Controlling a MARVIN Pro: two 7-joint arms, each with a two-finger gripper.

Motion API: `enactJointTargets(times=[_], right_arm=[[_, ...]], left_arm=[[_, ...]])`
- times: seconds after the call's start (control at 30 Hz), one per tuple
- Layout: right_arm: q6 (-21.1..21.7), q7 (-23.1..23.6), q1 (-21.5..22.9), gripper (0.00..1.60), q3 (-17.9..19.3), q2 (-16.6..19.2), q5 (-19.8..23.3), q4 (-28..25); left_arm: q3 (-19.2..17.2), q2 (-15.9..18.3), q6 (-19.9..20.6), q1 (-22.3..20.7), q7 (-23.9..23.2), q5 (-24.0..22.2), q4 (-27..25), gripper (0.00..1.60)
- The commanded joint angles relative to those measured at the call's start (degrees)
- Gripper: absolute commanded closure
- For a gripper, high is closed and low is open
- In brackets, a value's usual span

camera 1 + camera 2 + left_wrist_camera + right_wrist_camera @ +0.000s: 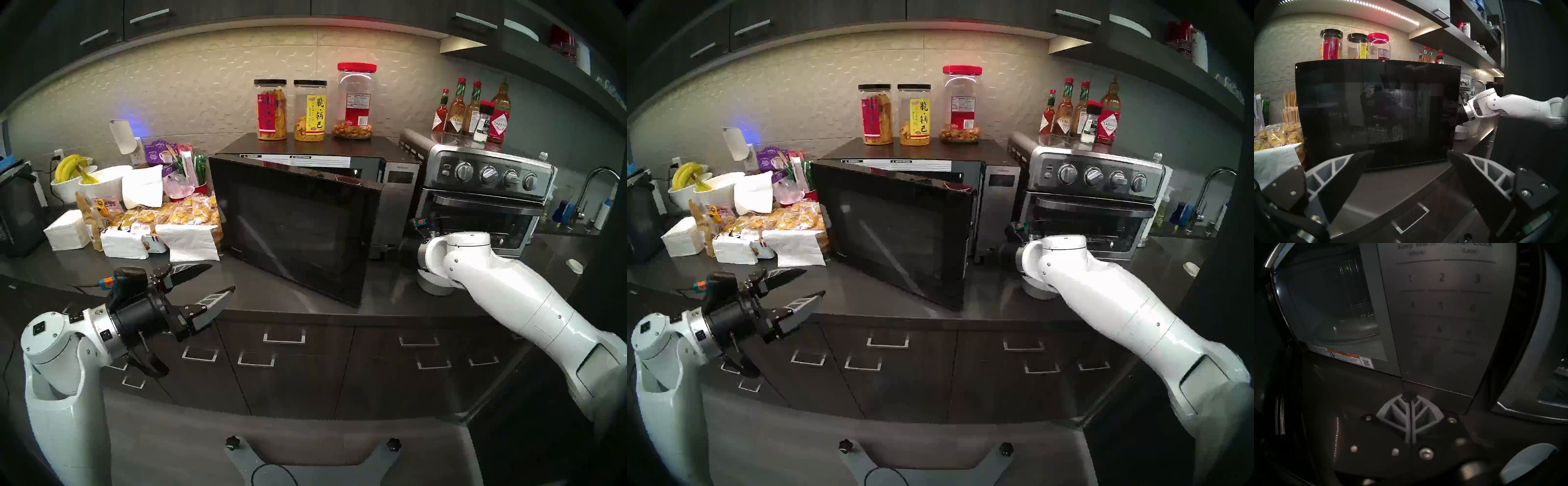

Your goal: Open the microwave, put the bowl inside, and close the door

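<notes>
Large boxy black microwave point(339, 159): on the dark countertop point(288, 298), between snack packets and a stainless-steel toaster oven point(481, 193) with four knobs. Wide glossy black glass door point(295, 224): swung partly open, hinged at the view's left. Small plain white round bowl point(1461, 132): on the counter right of the door, beneath the right arm's wrist. Right gripper point(1411, 396): fingers pressed together, empty, tip near the grey keypad's lower edge. Left gripper point(212, 281): jaws wide apart, empty, hovering level before the door.
</notes>
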Motion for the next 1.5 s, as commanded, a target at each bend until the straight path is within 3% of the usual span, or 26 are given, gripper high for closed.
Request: enactJointTargets(times=[0.0,0.53,1.03,1.47], right_arm=[[1.00,0.36,1.41,1.60,1.44,-0.40,1.78,-1.05],[2.91,-0.70,1.96,1.60,2.43,-3.39,4.33,-0.95],[6.54,-0.71,1.42,1.60,3.89,-3.73,8.99,-3.23],[7.07,-0.91,0.30,1.60,3.92,-3.83,9.77,-5.34]], left_arm=[[0.10,0.09,0.15,-0.11,-0.14,-0.13,-0.68,0.00],[0.08,0.03,0.16,-0.14,-0.21,-0.07,-0.68,0.00],[0.07,-0.02,0.18,-0.18,-0.27,0.00,-0.68,0.00],[0.05,-0.07,0.22,-0.21,-0.32,0.06,-0.69,0.00]])
